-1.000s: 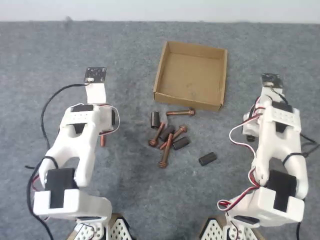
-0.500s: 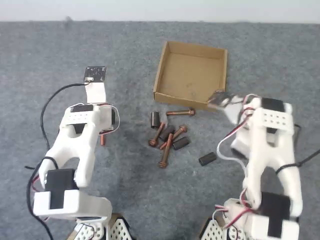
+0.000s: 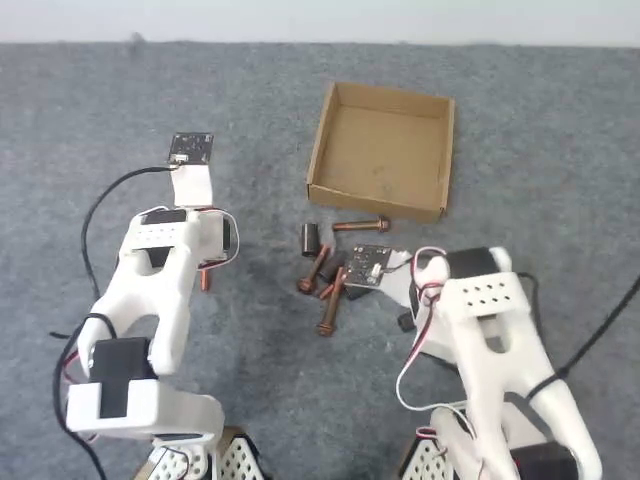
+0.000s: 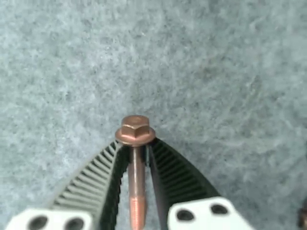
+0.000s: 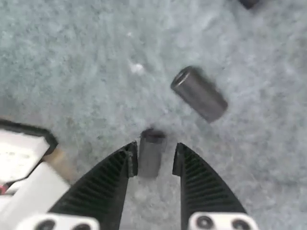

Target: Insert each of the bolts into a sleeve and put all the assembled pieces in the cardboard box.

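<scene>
While the left gripper (image 4: pixel 136 144) is clamped on a copper bolt (image 4: pixel 135 130) just under its hex head, with the shank running back between the jaws, the right gripper (image 5: pixel 154 149) hangs with its jaws apart over a dark sleeve (image 5: pixel 151 154). That sleeve lies on the grey mat (image 5: pixel 72 57) between the jaws, nearer one than the other; whether it touches that jaw I cannot tell. A second sleeve (image 5: pixel 199 94) lies just beyond, apart from the first.

The step in hand looks like picking up this sleeve so the held bolt can go into it. To do it well, I would centre the jaws on the barrel before closing, so that neither jaw nudges it sideways first (a short cylinder rolls easily on a soft mat). Gripping across the middle would leave the open end clear for the bolt.

From above, the spare bolts (image 3: pixel 330 285) and another sleeve (image 3: pixel 310 238) lie in a loose cluster near the front wall of the cardboard box (image 3: pixel 375 203). The descent should stay narrow to avoid scattering them. Overall, the task seems barely begun.
</scene>
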Robot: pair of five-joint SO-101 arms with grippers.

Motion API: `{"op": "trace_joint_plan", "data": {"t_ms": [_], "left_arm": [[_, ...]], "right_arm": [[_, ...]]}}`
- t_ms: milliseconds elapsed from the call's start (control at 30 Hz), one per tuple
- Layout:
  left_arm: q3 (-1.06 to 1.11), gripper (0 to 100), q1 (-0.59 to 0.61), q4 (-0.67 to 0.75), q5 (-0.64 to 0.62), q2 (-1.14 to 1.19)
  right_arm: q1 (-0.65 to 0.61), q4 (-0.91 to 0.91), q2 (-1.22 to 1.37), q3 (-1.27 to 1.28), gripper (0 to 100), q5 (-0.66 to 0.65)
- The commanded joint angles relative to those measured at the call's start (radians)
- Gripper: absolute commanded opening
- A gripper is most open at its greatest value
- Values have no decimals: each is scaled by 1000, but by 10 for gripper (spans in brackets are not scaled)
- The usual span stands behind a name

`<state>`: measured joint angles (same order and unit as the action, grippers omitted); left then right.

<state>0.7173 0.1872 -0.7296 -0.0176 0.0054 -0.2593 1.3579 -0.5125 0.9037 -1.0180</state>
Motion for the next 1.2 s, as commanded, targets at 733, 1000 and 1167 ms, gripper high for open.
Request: {"op": "trace_joint_plan", "data": {"t_ms": [733,1000,1167], "left_arm": [[-7,11,3,23,12,-68],[-7,11,3,23,12,-68],[-7,11,3,23,12,-68]], "right_arm": [[74,16,-51,103,117,-77],[154,-174,-41,218,117,-81],[156,-297,-50,310,113,-80]]}}
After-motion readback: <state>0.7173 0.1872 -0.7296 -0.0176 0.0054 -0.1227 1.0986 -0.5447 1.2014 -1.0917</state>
